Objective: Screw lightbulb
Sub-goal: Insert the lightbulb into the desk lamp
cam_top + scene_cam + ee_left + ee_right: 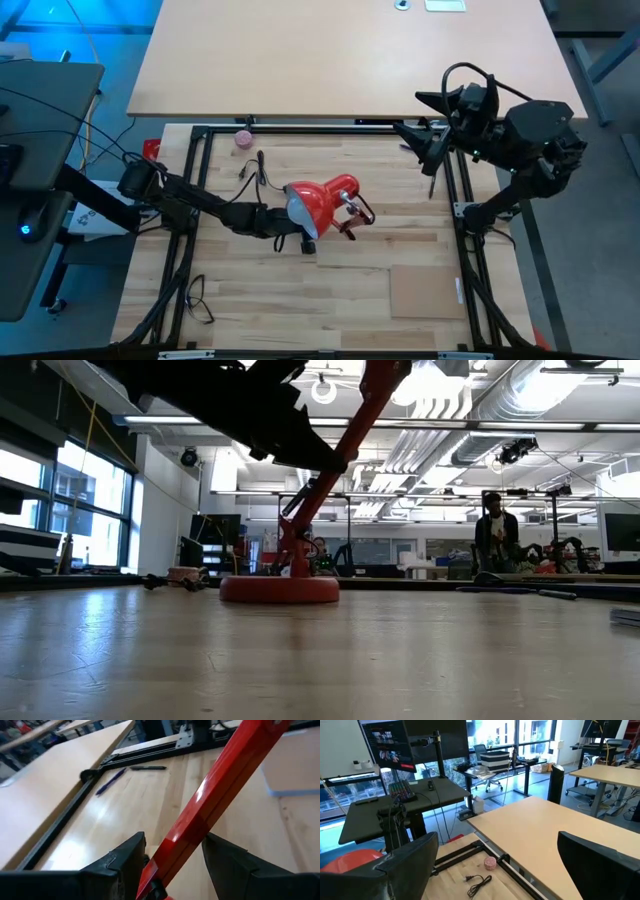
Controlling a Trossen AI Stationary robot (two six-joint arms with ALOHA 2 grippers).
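Clearly your red lamp (322, 200) sits mid-frame in the high view, with the left gripper (172, 862) part open around its stem; keep that gripper steady. Your right gripper (428, 160), upper right, stands released and empty, and the lightbulb shows nowhere, so find it first.

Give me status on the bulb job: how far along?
Done: nothing that shows; no lightbulb is visible in any view, so I can't tell if one is seated in the red lamp. In hand: the left gripper straddles the lamp's red arm, seemingly to steady it. The right gripper waits open at the table's far right, holding nothing. Left: apparently the screwing itself.
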